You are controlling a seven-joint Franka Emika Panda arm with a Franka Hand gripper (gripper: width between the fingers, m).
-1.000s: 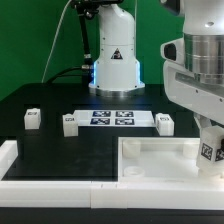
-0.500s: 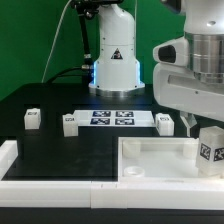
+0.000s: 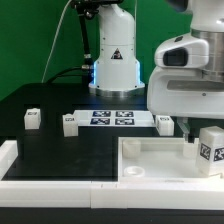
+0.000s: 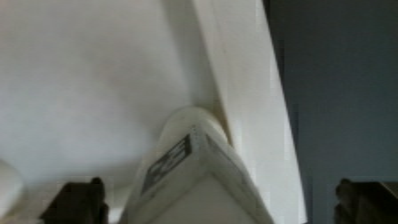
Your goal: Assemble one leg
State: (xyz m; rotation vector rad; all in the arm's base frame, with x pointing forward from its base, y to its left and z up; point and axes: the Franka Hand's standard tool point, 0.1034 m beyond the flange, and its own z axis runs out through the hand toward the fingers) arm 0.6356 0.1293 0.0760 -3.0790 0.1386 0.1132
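A: Where's the leg relative to the hand?
B: The leg (image 3: 210,148) stands upright at the corner of the tray part (image 3: 140,150), on the exterior view's right. The hand (image 4: 222,205) is above it, not touching. Fingertips (image 4: 80,200) are spread wide, nothing pinched.
A: Delta vs a second ago?
B: The hand was already above the leg then. It has since turned and opened wider. The leg hasn't moved.
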